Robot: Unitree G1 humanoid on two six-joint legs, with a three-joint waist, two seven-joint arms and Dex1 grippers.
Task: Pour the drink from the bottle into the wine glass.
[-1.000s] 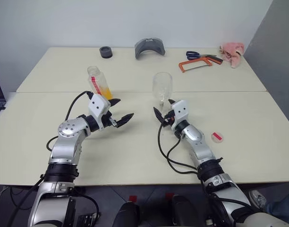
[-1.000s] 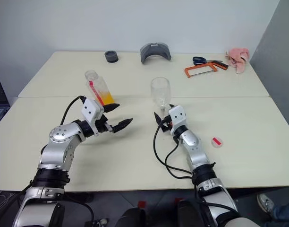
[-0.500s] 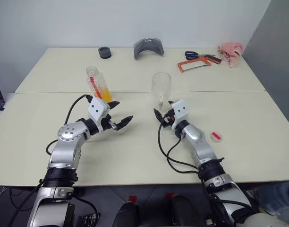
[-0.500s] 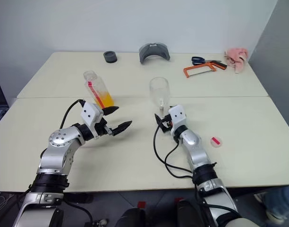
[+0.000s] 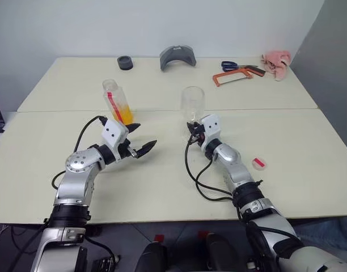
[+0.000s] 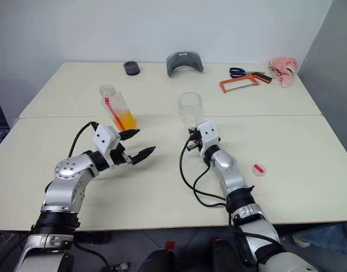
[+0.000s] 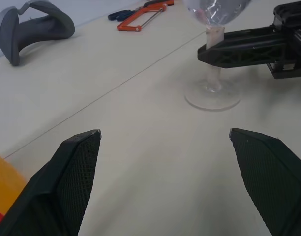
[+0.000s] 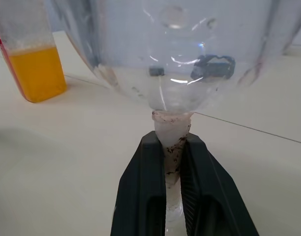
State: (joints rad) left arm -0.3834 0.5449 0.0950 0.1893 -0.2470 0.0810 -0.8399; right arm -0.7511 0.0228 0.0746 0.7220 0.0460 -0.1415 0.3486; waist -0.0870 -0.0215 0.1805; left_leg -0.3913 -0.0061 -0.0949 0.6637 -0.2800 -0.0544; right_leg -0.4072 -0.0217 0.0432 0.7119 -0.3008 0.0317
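Observation:
The bottle (image 5: 117,101) stands on the table left of centre, with the orange drink (image 5: 124,113) filling its lower part and a red strip down its side. My left gripper (image 5: 143,136) hangs open just in front of the bottle and a little to its right, holding nothing. The wine glass (image 5: 193,102) stands upright near the table's middle, its bowl clear. My right gripper (image 8: 172,140) is shut on the stem (image 8: 172,129) just under the bowl. In the left wrist view the glass's foot (image 7: 212,97) rests on the table.
Along the far edge lie a black ring (image 5: 126,61), a grey curved holder (image 5: 178,56), blue scissors (image 5: 231,65), an orange hacksaw (image 5: 232,77) and a pink cloth (image 5: 277,58). A small red-and-white disc (image 5: 259,163) lies to the right of my right arm.
My right gripper has moved forward to the glass and shut on its stem. The left gripper has stayed open in place.

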